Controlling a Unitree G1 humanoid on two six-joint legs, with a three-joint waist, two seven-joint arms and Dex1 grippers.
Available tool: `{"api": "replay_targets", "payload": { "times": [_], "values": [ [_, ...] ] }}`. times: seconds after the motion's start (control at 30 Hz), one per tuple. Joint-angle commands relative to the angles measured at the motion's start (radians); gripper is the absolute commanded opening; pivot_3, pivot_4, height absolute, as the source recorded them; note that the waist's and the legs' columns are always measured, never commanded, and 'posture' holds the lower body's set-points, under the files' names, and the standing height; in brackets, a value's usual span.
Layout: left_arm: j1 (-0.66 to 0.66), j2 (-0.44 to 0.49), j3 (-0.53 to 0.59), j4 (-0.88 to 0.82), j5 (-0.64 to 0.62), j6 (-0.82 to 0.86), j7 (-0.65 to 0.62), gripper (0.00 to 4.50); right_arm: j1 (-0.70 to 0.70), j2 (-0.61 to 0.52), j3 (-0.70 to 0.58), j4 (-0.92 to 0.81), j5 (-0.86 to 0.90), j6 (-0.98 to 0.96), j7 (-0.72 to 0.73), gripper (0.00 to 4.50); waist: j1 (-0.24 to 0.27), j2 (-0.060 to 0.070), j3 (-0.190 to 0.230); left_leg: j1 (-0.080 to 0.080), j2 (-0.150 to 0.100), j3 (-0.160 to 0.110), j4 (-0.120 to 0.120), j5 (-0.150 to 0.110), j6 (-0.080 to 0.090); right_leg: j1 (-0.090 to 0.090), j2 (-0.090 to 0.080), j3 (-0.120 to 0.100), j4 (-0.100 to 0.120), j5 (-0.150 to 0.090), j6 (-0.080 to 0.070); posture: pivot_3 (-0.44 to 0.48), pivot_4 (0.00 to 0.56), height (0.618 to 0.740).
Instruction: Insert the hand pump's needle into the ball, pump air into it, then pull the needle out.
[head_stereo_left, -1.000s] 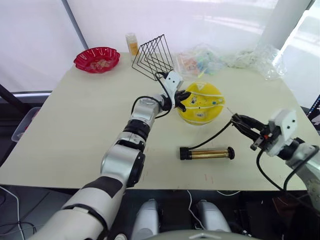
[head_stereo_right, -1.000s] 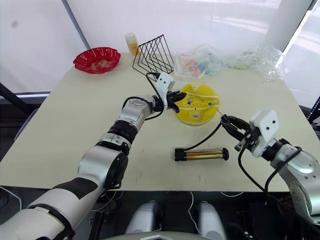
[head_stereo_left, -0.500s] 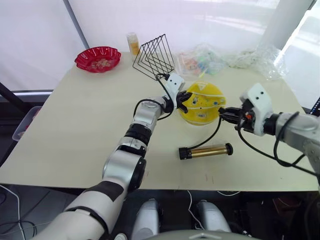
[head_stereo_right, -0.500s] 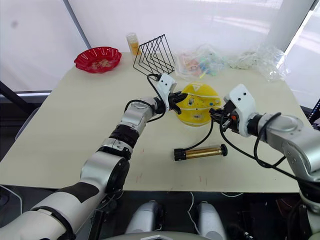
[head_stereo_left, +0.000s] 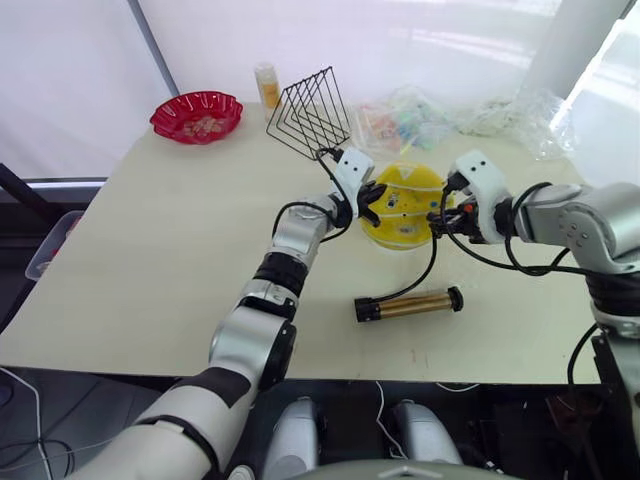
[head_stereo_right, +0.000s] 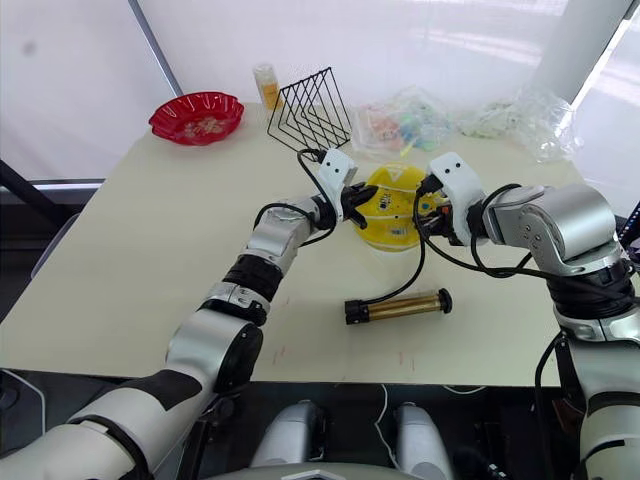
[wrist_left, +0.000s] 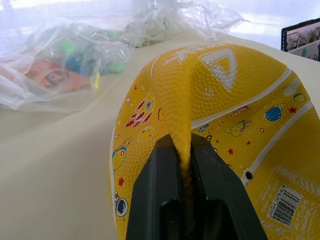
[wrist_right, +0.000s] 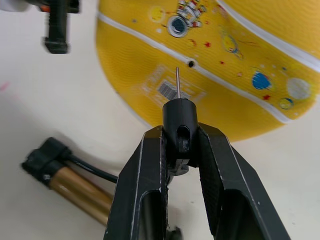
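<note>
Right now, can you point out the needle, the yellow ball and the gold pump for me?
the needle (wrist_right: 177, 84): right wrist view, middle of the thin metal pin.
the ball (wrist_left: 235, 102): left wrist view, its bumpy yellow skin.
the hand pump (head_stereo_left: 412, 303): left eye view, middle of the bronze-gold barrel.

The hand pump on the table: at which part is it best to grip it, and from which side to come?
Probably grip the hand pump around its bronze barrel, coming from above: it lies flat with the barrel's long sides free, and the hose leaves the black cap at the robot's left end.
</note>
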Motion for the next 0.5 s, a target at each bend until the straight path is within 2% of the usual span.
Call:
{"api": "replay_targets", "payload": {
  "times": [0.03, 0.27, 0.5],
  "values": [
    [0.005, -0.008, -0.024, -0.052, 0.022, -0.020, 0.025, 0.05, -0.043, 0.019, 0.016, 0.026, -0.024, 0.009, 0.010, 0.33, 0.000, 0.000, 0.000, 0.000, 0.000, 0.000, 0.000, 0.000, 0.000, 0.000, 0.000, 0.000, 0.000, 0.000, 0.000, 0.000, 0.150, 0.737],
    [0.022, -0.025, -0.046, -0.085, 0.028, -0.014, 0.027, 0.05, -0.129, 0.086, 0.064, 0.172, -0.089, -0.018, 0.023, 0.33, 0.002, 0.000, 0.000, -0.001, 0.000, 0.000, 0.000, 0.000, 0.000, -0.001, 0.000, -0.001, 0.001, 0.000, 0.000, 0.000, 0.150, 0.737],
    [0.023, -0.030, -0.045, -0.085, 0.023, -0.014, 0.033, 0.05, -0.148, 0.115, 0.097, 0.242, -0.136, -0.052, 0.048, 0.33, 0.001, 0.001, 0.000, -0.004, 0.000, -0.001, 0.001, 0.000, 0.000, -0.002, 0.000, -0.003, -0.001, 0.000, 0.000, 0.000, 0.150, 0.737]
  ]
}}
